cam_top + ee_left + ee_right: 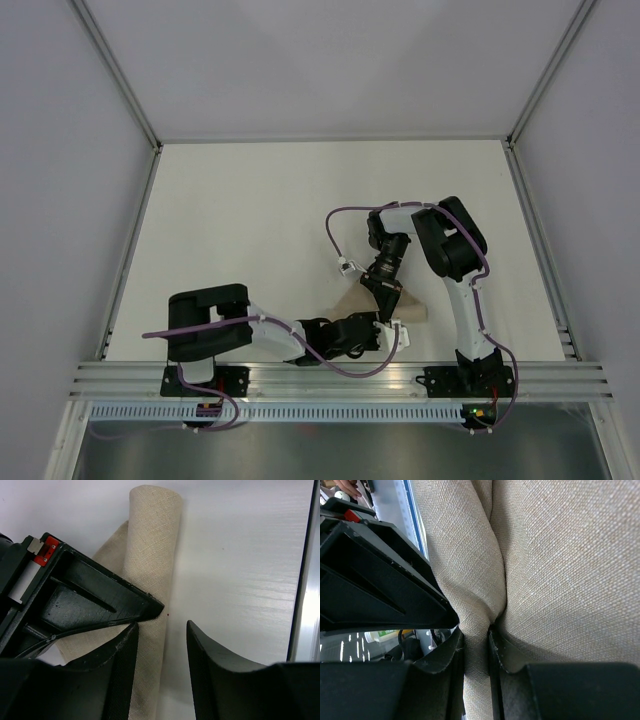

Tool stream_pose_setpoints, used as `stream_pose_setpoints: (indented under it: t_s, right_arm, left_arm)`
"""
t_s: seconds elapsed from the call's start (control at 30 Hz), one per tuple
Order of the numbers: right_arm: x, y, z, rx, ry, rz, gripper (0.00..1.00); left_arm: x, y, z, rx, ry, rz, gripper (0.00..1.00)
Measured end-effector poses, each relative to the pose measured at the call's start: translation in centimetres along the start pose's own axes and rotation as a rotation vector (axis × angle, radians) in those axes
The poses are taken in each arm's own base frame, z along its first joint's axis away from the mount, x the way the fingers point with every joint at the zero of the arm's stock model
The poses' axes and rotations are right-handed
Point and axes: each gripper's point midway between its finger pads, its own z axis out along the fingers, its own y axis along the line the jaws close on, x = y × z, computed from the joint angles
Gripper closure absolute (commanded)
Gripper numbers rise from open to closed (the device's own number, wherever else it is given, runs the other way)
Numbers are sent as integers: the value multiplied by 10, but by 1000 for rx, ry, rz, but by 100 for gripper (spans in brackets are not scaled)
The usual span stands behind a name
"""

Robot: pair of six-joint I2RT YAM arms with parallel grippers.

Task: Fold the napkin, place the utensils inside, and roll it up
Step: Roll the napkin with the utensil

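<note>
Napkin (pixel 412 306) lies close to the near edge of the tabletop (pixel 300 220), a little right of its middle, with both arms bent in over it. From the left wrist camera I see part of the cloth already wound into a slim beige tube, with a looser flap of fabric spreading out from one side of it. So the folding looks done to me and the rolling is partly done, not finished.

My right gripper (pixel 476 635) has its fingers (pixel 512 655) pressed together on a ridge of the cloth, pinching a fold tightly between the pads. My left gripper (pixel 162 630) stands with its fingers (pixel 215 665) spread. One finger sits against the side of the tube and the other is over bare table, so it grips nothing.

I cannot see the utensils in any view. They may be wrapped inside the tube, but the pictures do not show it, so I cannot count that step as done.

What remains, as I judge it, is to wind the loose flap onto the tube so that the roll closes, then let go without the cloth springing open.
</note>
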Motion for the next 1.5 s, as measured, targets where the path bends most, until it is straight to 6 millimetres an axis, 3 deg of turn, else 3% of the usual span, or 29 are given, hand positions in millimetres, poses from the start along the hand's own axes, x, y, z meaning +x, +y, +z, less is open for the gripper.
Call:
stream_pose_setpoints:
  t_s: [0.27,0.33,0.53,0.67,0.8,0.9,1.0,1.23,1.4,1.5]
  right_arm:
    - [0,0,0,-1,-6,14,82]
    - [1,0,1,-2,-5,18,82]
    - [1,0,1,-2,-5,22,82]
    - [1,0,1,-3,-5,25,82]
    - [2,1,1,-3,-3,29,82]
    - [3,0,1,1,5,32,80]
    - [5,0,0,3,9,35,73]
    - [7,4,-4,38,1,53,55]
    - [-7,-3,-20,155,-67,-28,52]
    - [-18,-13,-40,254,-147,-81,50]
  left_arm:
    - [4,13,0,-83,2,0,50]
    - [10,19,-2,-106,20,6,45]
    - [15,21,-3,-118,39,13,46]
    - [20,19,-3,-106,54,18,56]
    - [21,14,0,-82,68,26,83]
    - [21,11,2,-63,73,35,92]
    - [20,11,3,-48,73,31,98]
    - [17,13,8,9,46,-29,98]
    - [20,24,11,38,26,-131,98]
    - [21,29,12,53,16,-180,98]
